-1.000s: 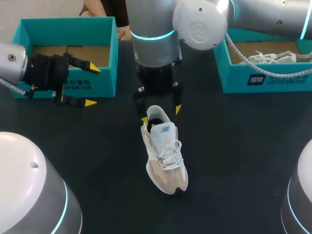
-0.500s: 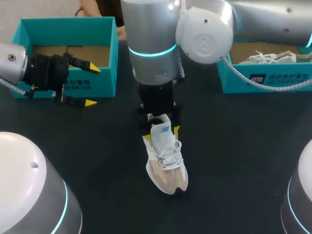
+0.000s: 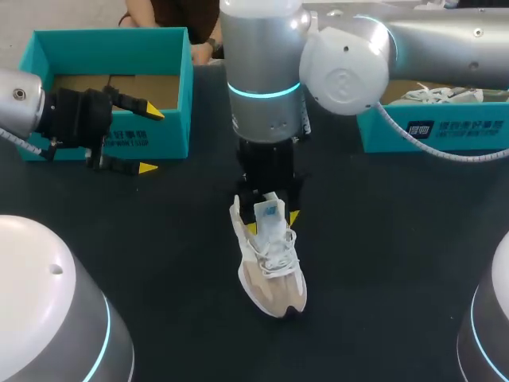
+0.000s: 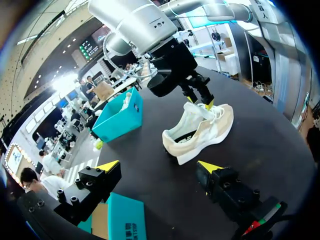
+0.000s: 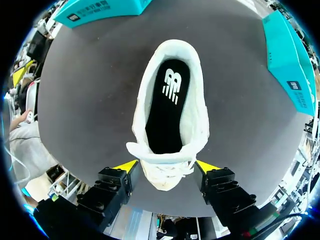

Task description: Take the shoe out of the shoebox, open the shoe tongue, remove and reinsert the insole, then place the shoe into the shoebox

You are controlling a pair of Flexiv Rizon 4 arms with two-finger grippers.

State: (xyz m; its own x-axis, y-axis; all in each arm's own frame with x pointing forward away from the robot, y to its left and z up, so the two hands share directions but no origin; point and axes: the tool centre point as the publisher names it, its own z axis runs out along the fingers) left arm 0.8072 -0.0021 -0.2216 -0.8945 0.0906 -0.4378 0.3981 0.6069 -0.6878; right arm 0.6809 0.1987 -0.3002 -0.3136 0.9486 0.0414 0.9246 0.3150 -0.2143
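Shoe: we see the shoe (image 3: 272,274) upright on its sole near the middle of the black table (image 3: 382,239), out of either box; its toe points toward us and its heel away.
Tongue: the tongue (image 3: 268,215) stands up above the white laces (image 3: 274,251); from the right wrist view it leans toward the gripper, leaving the opening bare.
Insole: the black insole (image 5: 167,107) lies flat inside the shoe; it shows through the opening ahead of the fingers.
Right gripper: the right gripper (image 5: 167,165) hangs over the laced part of the shoe; its jaws are spread, one yellow tip on each side of the tongue, just beside it; we cannot tell whether either tip touches.
Left gripper: the left gripper (image 3: 149,140) sits well apart from the shoe, just in front of the left shoebox; its jaws are wide with nothing between them.
Left shoebox: the teal left shoebox (image 3: 111,38) is at our far left; brown card lines its bottom.
Right shoebox: the teal right shoebox (image 3: 433,127) is at our far right; a second shoe (image 3: 445,94) lies inside it.
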